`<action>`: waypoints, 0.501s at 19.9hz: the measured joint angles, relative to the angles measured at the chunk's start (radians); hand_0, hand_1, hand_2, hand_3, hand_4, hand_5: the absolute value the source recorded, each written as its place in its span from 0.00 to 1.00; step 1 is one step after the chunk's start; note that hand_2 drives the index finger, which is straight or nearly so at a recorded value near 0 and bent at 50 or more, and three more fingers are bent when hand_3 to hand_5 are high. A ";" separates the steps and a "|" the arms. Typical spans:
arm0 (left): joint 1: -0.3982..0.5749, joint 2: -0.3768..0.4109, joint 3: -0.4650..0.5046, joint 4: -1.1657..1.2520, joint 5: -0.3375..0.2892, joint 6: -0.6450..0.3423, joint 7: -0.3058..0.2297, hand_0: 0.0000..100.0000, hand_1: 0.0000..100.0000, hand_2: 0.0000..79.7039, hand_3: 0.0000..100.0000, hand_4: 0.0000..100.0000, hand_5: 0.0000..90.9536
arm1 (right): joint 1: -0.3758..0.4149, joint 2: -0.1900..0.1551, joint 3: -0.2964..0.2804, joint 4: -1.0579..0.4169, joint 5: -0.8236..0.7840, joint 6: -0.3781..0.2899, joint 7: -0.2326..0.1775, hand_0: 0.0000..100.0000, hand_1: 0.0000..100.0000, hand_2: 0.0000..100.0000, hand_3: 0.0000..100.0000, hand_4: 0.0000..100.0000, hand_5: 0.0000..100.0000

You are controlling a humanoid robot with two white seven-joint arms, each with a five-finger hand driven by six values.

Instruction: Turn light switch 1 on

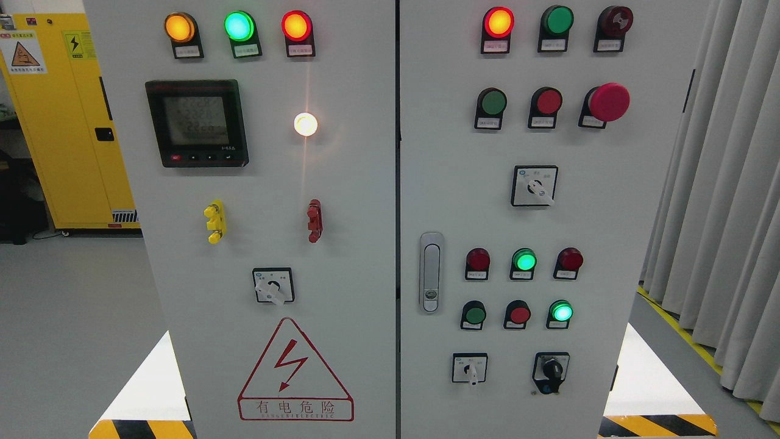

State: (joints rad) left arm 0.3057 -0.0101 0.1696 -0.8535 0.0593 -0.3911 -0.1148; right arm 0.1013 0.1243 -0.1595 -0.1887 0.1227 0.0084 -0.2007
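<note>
the head view faces a grey electrical cabinet (341,201) with two doors split by a dark vertical seam. neither robot hand shows anywhere in the picture, so whether their fingers are spread or curled cannot be told.

which control counts as light switch 1 cannot be told, since the small labels under the controls are too tiny to read. the left door carries one rotary selector switch (273,285) just above the red triangle warning sign (295,372), its white knob tilted toward the lower right. higher on that door sit an orange lamp (180,27), a lit green lamp (239,26) and a lit red lamp (297,26) in a row, a dark digital meter (197,122), a bright white lamp (305,124) to the meter's right, a yellow terminal (214,221) and a red terminal (314,221).

the right door holds a lit red lamp (498,22) at top, a large red mushroom button (608,102), a selector switch (534,186) in the middle, a metal door handle (431,272) by the seam, two lit green indicators (524,261) (561,311), a small white selector (470,368) and a black knob switch (551,371) along the bottom.

a yellow cabinet (67,122) stands behind at left, and grey curtains (725,201) hang at right.
</note>
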 measured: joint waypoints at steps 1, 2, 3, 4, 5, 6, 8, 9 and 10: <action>-0.007 0.001 -0.004 0.047 -0.001 -0.002 -0.002 0.26 0.34 0.00 0.00 0.00 0.00 | 0.000 0.000 0.000 0.000 0.000 0.000 0.000 0.00 0.50 0.04 0.00 0.00 0.00; -0.015 0.002 -0.009 0.088 -0.001 0.004 -0.003 0.27 0.33 0.00 0.00 0.00 0.00 | 0.000 0.000 0.000 0.000 0.000 0.000 0.000 0.00 0.50 0.04 0.00 0.00 0.00; -0.026 0.002 -0.018 0.136 -0.001 0.017 -0.003 0.27 0.33 0.00 0.00 0.00 0.00 | 0.000 0.000 0.000 0.000 0.000 0.000 0.000 0.00 0.50 0.04 0.00 0.00 0.00; -0.037 0.003 -0.029 0.177 -0.001 0.037 -0.003 0.28 0.32 0.00 0.00 0.00 0.00 | 0.000 0.000 0.000 0.000 0.000 0.000 0.000 0.00 0.50 0.04 0.00 0.00 0.00; -0.045 0.004 -0.041 0.214 -0.001 0.063 -0.005 0.29 0.31 0.00 0.00 0.00 0.00 | 0.000 0.000 0.000 0.000 0.000 0.000 0.000 0.00 0.50 0.04 0.00 0.00 0.00; -0.055 0.004 -0.053 0.255 -0.001 0.094 -0.007 0.29 0.31 0.00 0.00 0.00 0.00 | 0.000 0.000 0.000 0.000 0.000 0.000 0.000 0.00 0.50 0.04 0.00 0.00 0.00; -0.067 0.005 -0.072 0.320 -0.001 0.144 -0.020 0.30 0.28 0.00 0.00 0.00 0.00 | 0.000 0.000 0.000 0.000 0.000 0.000 0.000 0.00 0.50 0.04 0.00 0.00 0.00; -0.072 0.006 -0.081 0.351 -0.001 0.164 -0.025 0.30 0.27 0.00 0.00 0.00 0.00 | 0.000 0.000 0.000 0.000 0.000 0.000 0.000 0.00 0.50 0.04 0.00 0.00 0.00; -0.076 0.006 -0.088 0.376 -0.001 0.179 -0.034 0.30 0.26 0.00 0.00 0.00 0.00 | 0.000 0.000 0.000 0.000 0.000 0.000 0.001 0.00 0.50 0.04 0.00 0.00 0.00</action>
State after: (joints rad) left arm 0.2295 -0.0042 0.0821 -0.4771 0.0579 -0.2121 -0.1488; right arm 0.1013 0.1243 -0.1595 -0.1887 0.1227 0.0085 -0.2002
